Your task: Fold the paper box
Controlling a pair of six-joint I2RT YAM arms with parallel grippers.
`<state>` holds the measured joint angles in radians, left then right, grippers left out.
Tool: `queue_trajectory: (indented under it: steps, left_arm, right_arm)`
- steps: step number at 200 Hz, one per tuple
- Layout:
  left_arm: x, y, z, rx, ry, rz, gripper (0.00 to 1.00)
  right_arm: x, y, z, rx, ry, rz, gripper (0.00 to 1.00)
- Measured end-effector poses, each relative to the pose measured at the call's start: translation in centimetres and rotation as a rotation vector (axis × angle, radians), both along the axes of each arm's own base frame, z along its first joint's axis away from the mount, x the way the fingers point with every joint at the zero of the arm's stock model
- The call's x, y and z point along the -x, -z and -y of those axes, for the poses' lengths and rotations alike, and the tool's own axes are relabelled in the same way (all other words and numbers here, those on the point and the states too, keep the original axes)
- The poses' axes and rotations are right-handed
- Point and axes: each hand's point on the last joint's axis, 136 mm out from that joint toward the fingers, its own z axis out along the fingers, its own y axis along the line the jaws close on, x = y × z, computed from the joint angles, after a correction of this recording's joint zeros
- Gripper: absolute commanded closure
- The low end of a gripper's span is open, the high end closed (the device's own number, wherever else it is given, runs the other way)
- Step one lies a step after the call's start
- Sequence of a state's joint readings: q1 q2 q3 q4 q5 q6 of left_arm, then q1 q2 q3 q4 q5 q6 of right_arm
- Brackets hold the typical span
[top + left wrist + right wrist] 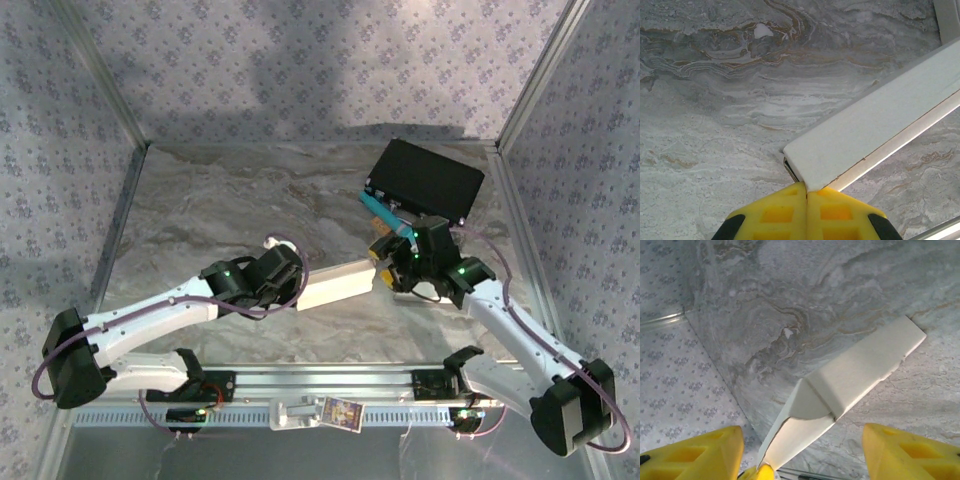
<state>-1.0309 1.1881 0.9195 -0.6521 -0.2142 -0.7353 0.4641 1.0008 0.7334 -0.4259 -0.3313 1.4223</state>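
Cardboard, thin and light: the flattened paper box (338, 285) spans between the arms over the marble bench (220, 200). The left pincer (806, 192) is clamped on one end, and the right pincer (802, 440) gapes wide around the flapped end. It likely creases easily, so grip near the folds.

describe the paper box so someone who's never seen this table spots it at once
On the marbled grey table, look at the middle. The paper box is the long, flat, white strip there, one end pinched by the left gripper. Unlike the black case in the far right corner, it is pale and thin.
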Motion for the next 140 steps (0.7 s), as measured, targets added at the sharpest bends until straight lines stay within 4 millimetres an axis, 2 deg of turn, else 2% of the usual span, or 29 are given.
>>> queue_trajectory:
  steps: [53, 97, 114, 140]
  left_arm:
    - [0.1, 0.0, 0.2, -0.005, 0.006, 0.002, 1.0]
    - [0.9, 0.0, -0.4, -0.013, -0.011, -0.034, 0.72]
    - [1.3, -0.6, -1.2, 0.013, -0.051, -0.053, 0.67]
    - [1.1, -3.0, -2.3, 0.147, -0.153, -0.076, 0.62]
  right_arm:
    - [0.1, 1.4, -0.3, -0.034, 0.024, -0.062, 0.53]
    - [0.3, 1.9, -0.4, -0.036, 0.014, -0.063, 0.61]
    - [0.3, 2.0, -0.4, -0.039, 0.009, -0.062, 0.63]
    - [0.4, 2.0, -0.5, -0.034, -0.002, -0.055, 0.64]
